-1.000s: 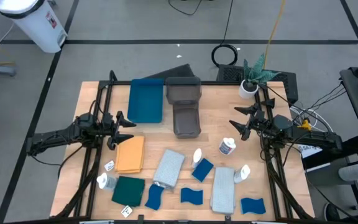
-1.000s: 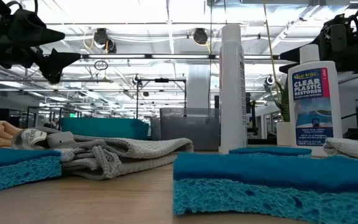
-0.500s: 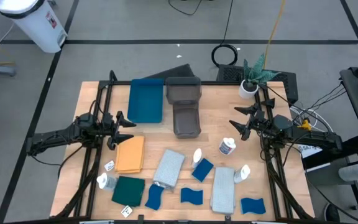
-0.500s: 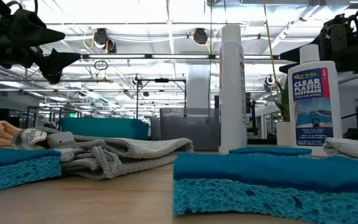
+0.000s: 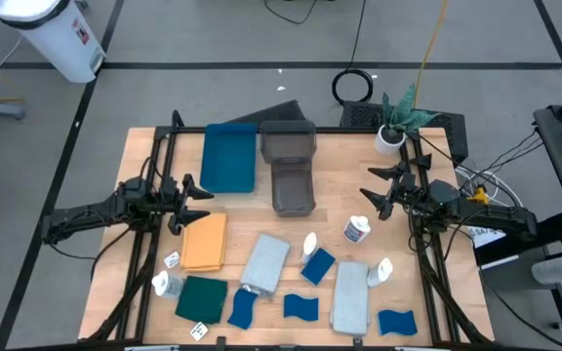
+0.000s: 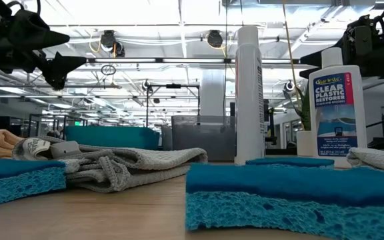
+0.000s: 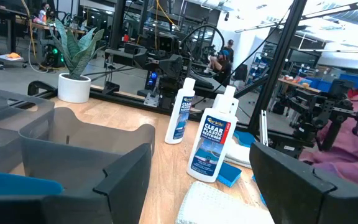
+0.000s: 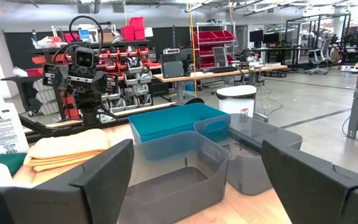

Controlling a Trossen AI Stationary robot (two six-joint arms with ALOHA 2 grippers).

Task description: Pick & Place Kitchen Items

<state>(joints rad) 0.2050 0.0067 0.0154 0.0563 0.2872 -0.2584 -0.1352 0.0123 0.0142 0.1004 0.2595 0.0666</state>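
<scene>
Nothing has budged since a second ago, both arms are parked exactly where they were. The left tool (image 5: pixel 188 203) hangs over the left side of the pale wooden table (image 5: pixel 144 146) with its fingers spread and nothing in them, right beside the folded orange cloth (image 5: pixel 206 241). The right tool (image 5: pixel 377 192) is the same deal on the right, wide open and empty, near a small white plastic bottle with a printed label (image 5: pixel 356 230).

The rest of the kitchen stuff is scattered along the front half: two ribbed light grey folded cloths (image 5: pixel 264 262), a flat dark green cloth (image 5: pixel 201 297), and spongy blue rectangular sponges (image 5: pixel 318 265) with that rough porous texture. At the back sit a smooth blue flat plastic tray (image 5: pixel 229 159) and glossy grey plastic bins (image 5: pixel 292 185).
</scene>
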